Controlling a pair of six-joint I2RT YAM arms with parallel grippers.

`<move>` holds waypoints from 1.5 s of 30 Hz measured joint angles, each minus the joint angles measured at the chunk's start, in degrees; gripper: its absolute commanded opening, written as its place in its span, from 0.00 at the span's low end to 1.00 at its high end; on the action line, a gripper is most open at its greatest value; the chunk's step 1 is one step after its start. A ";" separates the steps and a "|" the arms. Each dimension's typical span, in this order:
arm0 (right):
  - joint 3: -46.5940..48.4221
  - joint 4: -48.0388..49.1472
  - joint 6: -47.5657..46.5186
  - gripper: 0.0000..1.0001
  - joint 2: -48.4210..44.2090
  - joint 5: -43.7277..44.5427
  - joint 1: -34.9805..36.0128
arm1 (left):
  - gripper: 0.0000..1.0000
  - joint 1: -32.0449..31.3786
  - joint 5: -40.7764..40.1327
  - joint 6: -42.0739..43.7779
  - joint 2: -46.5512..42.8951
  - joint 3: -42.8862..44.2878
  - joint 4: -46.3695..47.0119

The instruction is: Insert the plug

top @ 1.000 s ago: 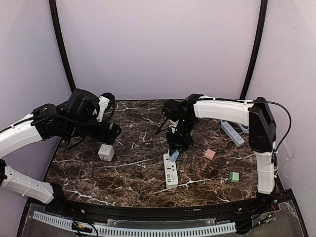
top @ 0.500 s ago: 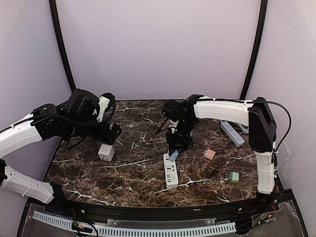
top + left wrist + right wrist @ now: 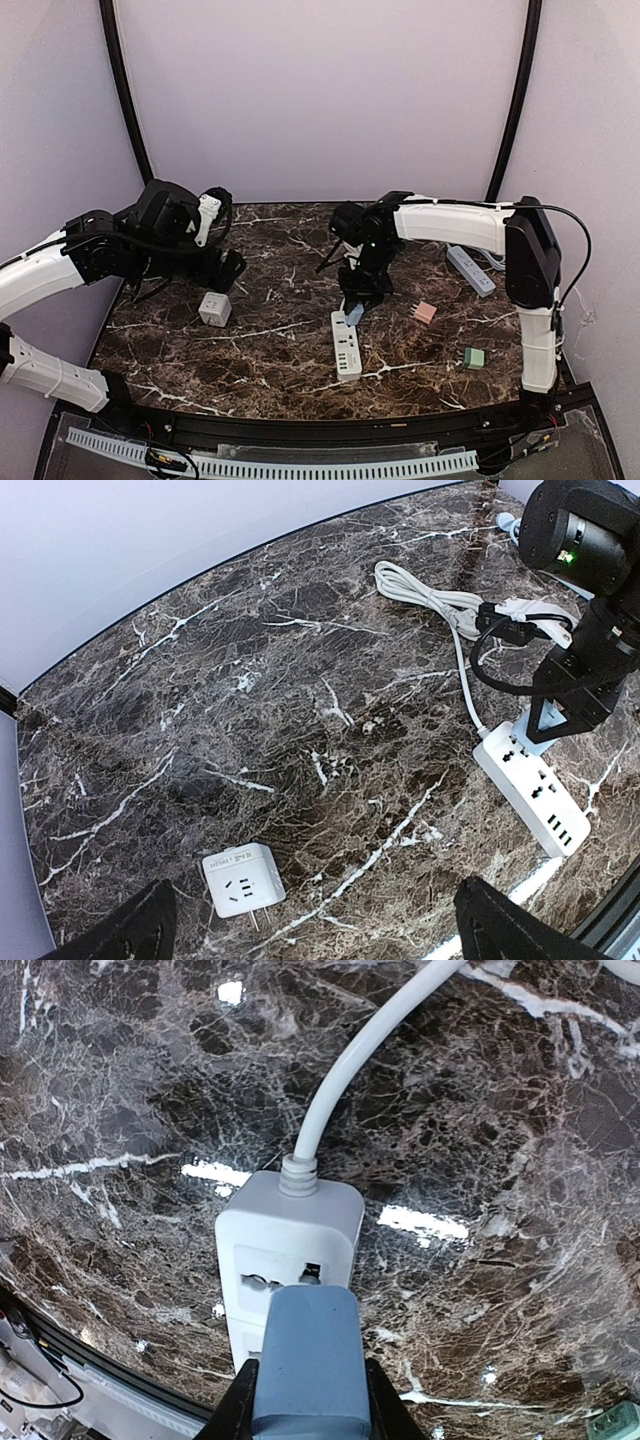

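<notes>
My right gripper is shut on a blue-grey plug and holds it against the far end of a white power strip, just over its first socket; whether the pins are inside is hidden by the plug body. The strip lies mid-table with its white cord running away. In the left wrist view the strip and the plug show at right. My left gripper is open and empty, held above a white cube adapter, which also shows in the top view.
A pink block and a green block lie right of the strip. A second blue-grey power strip lies at the far right. The coiled white cord lies behind the strip.
</notes>
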 measured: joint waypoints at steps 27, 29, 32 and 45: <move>-0.55 0.22 1.07 0.00 -0.52 -0.63 -0.09 | 0.99 0.33 -0.04 0.07 -0.02 -0.09 0.02; -0.57 0.44 1.09 0.00 -0.52 -0.92 0.02 | 0.99 0.33 -0.02 0.07 -0.02 -0.13 0.00; -0.63 1.07 1.27 0.00 -0.52 -1.22 0.13 | 0.99 0.33 -0.02 0.15 -0.02 -0.17 0.02; -0.90 1.18 1.55 0.00 -0.50 -1.01 0.13 | 0.99 0.33 -0.02 0.61 -0.48 -0.42 -0.04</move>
